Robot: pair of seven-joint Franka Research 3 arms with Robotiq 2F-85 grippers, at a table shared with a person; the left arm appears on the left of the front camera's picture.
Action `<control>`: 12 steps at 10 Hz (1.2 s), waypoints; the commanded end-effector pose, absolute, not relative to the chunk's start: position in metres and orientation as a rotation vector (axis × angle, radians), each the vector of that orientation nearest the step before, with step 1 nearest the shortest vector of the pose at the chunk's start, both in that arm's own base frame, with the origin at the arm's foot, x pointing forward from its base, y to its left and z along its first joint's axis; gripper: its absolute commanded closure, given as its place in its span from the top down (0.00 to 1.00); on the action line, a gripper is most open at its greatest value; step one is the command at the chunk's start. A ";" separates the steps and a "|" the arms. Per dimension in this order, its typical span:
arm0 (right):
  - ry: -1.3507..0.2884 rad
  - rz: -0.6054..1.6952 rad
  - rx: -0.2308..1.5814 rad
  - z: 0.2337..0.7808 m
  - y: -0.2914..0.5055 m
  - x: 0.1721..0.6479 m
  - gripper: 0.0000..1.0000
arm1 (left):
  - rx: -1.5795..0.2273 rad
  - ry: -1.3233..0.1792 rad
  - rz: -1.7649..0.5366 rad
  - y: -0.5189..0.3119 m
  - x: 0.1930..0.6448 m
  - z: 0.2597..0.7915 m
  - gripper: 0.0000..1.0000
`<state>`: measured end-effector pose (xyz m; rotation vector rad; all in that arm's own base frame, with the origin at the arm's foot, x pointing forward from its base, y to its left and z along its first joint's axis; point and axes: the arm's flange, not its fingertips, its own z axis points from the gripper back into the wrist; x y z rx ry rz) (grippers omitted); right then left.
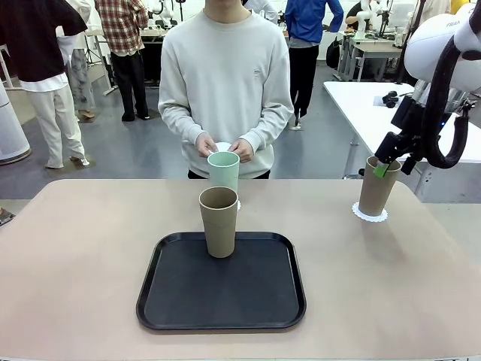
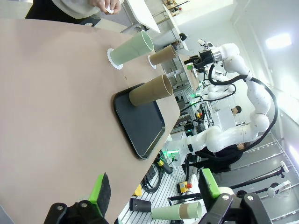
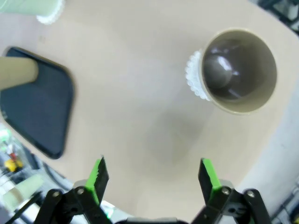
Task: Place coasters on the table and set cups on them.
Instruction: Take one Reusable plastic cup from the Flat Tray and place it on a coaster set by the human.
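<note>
A mint green cup (image 1: 223, 171) stands on a white coaster (image 1: 237, 204) at the far middle of the table (image 1: 83, 256). Just behind it the person's hands hold another coaster (image 1: 223, 147). One tan cup (image 1: 219, 222) stands on the black tray (image 1: 255, 301). At the right, a second tan cup (image 1: 376, 186) sits on a lacy coaster (image 1: 370, 215). My right gripper (image 1: 392, 164) hovers open just above that cup's rim; its wrist view looks down into the cup (image 3: 238, 70) from the open right gripper (image 3: 152, 179). My left gripper (image 2: 154, 189) is open and empty, well back from the cups (image 2: 132, 49).
The tray (image 2: 140, 121) lies at the near middle of the table, with bare tabletop on both sides of it. A white table (image 1: 361, 105) stands behind the right corner. People stand in the background at the far left.
</note>
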<state>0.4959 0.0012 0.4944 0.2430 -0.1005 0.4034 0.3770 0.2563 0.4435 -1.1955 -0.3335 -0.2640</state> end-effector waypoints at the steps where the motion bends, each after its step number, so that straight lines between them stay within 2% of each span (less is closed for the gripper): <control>1: -0.202 0.284 0.606 0.539 -0.077 0.450 1.00 | -1.197 -0.334 -0.267 0.258 0.375 0.446 1.00; 3: -0.188 0.179 0.987 0.550 -0.170 0.442 1.00 | -1.197 -0.334 -0.267 0.258 0.375 0.446 1.00; 6: -0.006 0.040 1.270 0.506 -0.244 0.455 1.00 | -1.197 -0.334 -0.267 0.258 0.375 0.446 1.00; 8: 0.058 -0.043 1.343 0.464 -0.266 0.461 1.00 | -1.197 -0.334 -0.267 0.258 0.375 0.446 1.00; 9: 0.081 -0.067 1.319 0.452 -0.270 0.455 1.00 | -1.197 -0.334 -0.267 0.258 0.375 0.446 1.00; 12: -0.044 -0.212 1.273 0.446 -0.283 0.426 1.00 | -1.197 -0.334 -0.267 0.258 0.375 0.446 1.00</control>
